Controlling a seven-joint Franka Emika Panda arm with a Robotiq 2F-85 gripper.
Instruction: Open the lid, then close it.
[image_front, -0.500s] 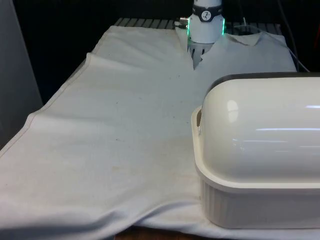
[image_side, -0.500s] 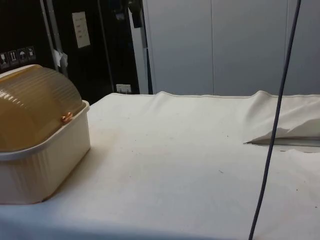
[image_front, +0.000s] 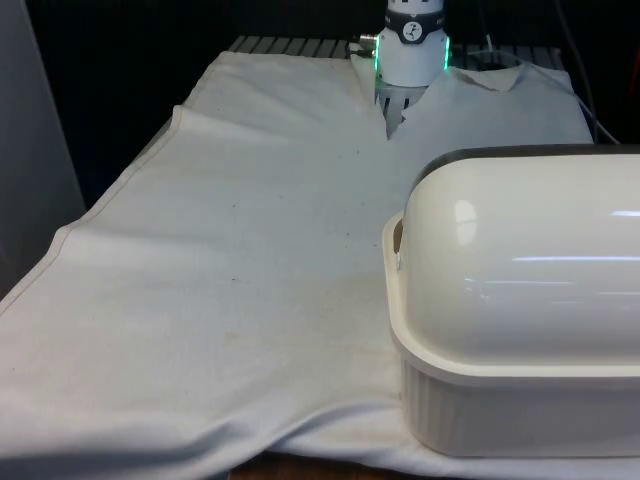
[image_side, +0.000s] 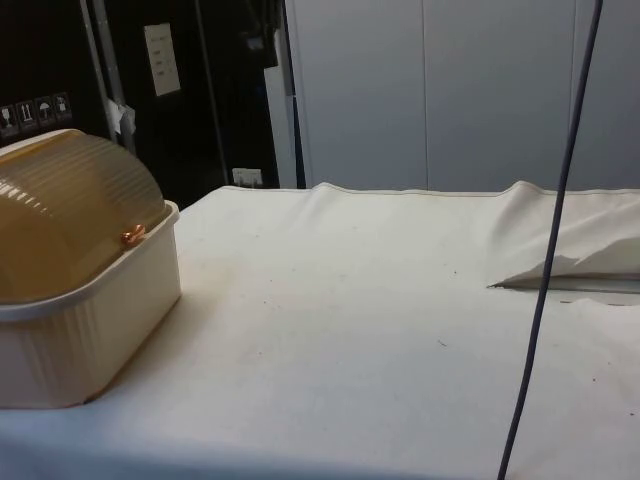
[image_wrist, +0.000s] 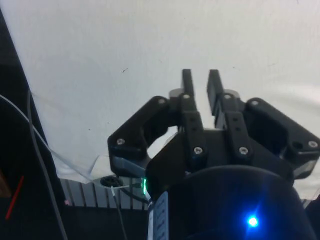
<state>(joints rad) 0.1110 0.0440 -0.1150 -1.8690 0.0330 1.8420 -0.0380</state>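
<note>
Box and cloth haven't moved vs half a sec ago: your cream plastic bread box (image_front: 520, 400) w/ its domed roll-top lid (image_front: 525, 260) sits shut at the worktop's (image_front: 230, 280) near corner. Black two-finger claw (image_wrist: 200, 82) hangs over bare cloth, slightly parted, holding nothing; opening not yet begun.

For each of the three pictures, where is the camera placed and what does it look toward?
Front view: looks along the table at the closed bread box; the arm's base stands at the far end.
Side view: from the table's side, across the white cloth; same bread box.
Wrist view: above the cloth, gripper slightly parted, holding nothing.
</note>
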